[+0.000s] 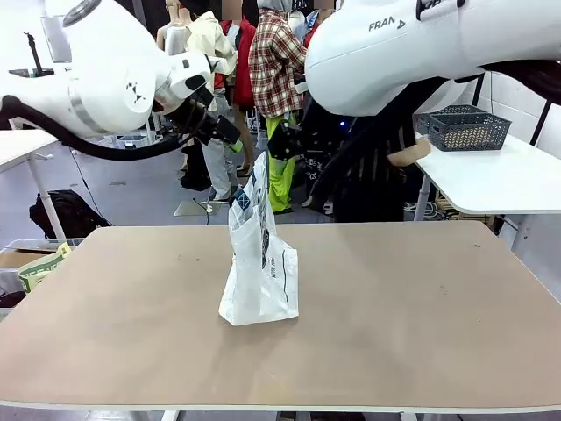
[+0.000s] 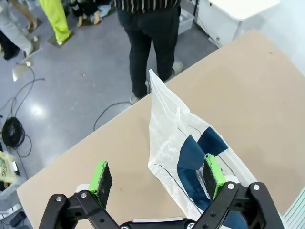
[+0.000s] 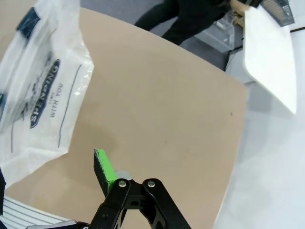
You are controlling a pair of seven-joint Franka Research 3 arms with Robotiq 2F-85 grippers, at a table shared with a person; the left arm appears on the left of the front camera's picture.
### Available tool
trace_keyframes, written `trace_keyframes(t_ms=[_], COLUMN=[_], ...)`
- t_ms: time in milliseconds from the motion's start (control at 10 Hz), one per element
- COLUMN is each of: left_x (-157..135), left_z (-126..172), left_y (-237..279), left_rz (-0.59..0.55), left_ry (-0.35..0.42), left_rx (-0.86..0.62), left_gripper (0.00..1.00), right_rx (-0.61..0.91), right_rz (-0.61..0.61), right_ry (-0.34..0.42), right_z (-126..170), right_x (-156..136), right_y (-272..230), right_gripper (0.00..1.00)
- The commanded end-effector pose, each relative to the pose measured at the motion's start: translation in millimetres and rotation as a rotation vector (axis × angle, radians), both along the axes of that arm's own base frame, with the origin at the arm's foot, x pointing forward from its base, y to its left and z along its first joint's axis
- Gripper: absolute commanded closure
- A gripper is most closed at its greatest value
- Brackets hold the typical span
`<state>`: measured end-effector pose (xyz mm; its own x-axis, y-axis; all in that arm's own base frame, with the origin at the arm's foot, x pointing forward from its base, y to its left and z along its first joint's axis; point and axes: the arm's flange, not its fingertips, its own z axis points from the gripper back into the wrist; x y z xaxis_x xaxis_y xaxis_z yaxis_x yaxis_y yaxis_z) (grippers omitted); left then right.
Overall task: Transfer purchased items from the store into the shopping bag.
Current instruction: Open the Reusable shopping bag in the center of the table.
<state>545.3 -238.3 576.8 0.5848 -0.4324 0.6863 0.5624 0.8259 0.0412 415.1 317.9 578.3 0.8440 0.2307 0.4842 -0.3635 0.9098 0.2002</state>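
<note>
left jaws wide, empty — shopping bag (image 2: 167, 129) below them | right jaws wide, empty — bag off to side

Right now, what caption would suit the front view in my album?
Shopping bag stands upright on the table, left arm and right arm poised above, grey basket on the side table.

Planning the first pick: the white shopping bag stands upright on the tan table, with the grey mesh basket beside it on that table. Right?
Not quite. The front view shows the grey mesh basket on the white side table at the robot's right, not on the tan table. The white shopping bag does stand upright on the tan table.
</note>
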Motion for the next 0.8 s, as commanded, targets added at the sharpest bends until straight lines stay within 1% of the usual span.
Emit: trace_keyframes(t_ms=[0, 100, 400, 500, 700], left_x=[19.9, 24.0, 26.1, 29.4, 30.5], left_z=[13.0, 11.9, -2.2, -9.3, -20.2], left_y=[-10.8, -16.0, -26.6, -27.3, -31.6], left_rz=[0.030, 0.014, 0.001, 0.008, 0.002], left_ry=[0.055, 0.090, 0.166, 0.187, 0.217], left_rx=[0.021, 0.013, 0.040, 0.059, 0.069], left_gripper=[0.00, 0.00, 0.00, 0.00, 0.00], right_rx=[0.004, -0.003, 0.010, 0.013, 0.001], right_rz=[-0.002, 0.011, -0.012, -0.014, -0.019], right_ry=[0.015, 0.013, 0.018, 0.002, -0.001], right_z=[-13.7, -17.4, -31.2, -35.9, -37.8], right_x=[-1.9, -4.3, -4.1, -2.5, 1.1], right_y=[14.6, 24.2, 38.5, 45.1, 52.6], right_gripper=[0.00, 0.00, 0.00, 0.00, 0.00])
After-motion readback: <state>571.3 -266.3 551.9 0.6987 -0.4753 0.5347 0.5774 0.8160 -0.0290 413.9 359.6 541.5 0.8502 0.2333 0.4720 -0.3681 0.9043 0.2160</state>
